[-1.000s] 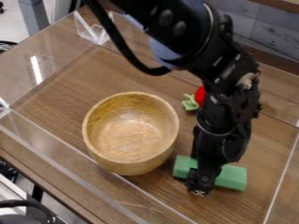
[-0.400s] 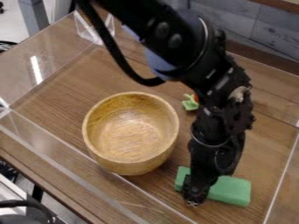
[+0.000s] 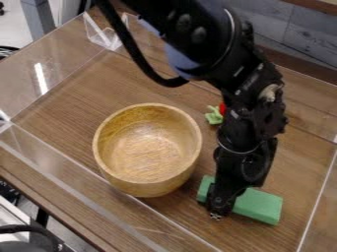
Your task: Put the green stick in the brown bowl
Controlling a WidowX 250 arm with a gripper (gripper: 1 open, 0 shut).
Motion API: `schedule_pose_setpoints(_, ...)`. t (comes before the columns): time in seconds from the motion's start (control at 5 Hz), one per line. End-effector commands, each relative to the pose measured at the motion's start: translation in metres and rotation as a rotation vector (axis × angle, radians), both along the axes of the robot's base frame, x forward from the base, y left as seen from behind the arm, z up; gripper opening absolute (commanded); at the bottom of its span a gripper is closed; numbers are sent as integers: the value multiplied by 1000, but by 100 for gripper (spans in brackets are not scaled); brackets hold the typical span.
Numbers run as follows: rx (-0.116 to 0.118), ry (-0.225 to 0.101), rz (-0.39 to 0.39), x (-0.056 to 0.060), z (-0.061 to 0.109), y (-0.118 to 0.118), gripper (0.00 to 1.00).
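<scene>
Green stick (image 3: pixel 258 207), one, flat with rounded edges, on the wooden table (image 3: pixel 79 98) toward the near edge, slantwise, its right end exposed. Black gripper (image 3: pixel 222 202), one, pointing down; jaws narrow, closed on the stick toward its left end. Brown bowl (image 3: pixel 148 150), one, round, thick-rimmed, upright, just left of the stick; a narrow strip of wood between them, and open tabletop beyond its far rim. Red ball with green stem (image 3: pixel 215 115), one, beyond the stick, partly hidden by the arm. Grey plank wall (image 3: pixel 293 31), past the table's far edge.
</scene>
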State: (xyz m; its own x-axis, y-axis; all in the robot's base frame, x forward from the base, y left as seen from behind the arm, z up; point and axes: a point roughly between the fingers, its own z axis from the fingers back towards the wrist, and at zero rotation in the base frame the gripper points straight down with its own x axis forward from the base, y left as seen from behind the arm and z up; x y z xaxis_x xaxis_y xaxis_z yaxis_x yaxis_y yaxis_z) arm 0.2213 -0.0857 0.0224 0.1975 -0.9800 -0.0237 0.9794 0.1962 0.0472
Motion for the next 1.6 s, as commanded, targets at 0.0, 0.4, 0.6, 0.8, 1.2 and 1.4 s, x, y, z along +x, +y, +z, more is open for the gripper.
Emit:
schedule_pose_setpoints(0.0, 0, -36, -46, 5, 11, -5, 0)
schedule_pose_setpoints(0.4, 30, -59, -159, 12, 48, 5, 0)
schedule_pose_setpoints(0.6, 57, -72, -157, 14, 76, 26, 0)
schedule_pose_setpoints(0.8, 58, -59, -189, 12, 83, 55, 0)
schedule_pose_setpoints(1.2, 53, -36, -78, -4, 64, 95, 0)
schedule_pose_setpoints(1.4, 49, -30, -34, -4, 56, 100, 0)
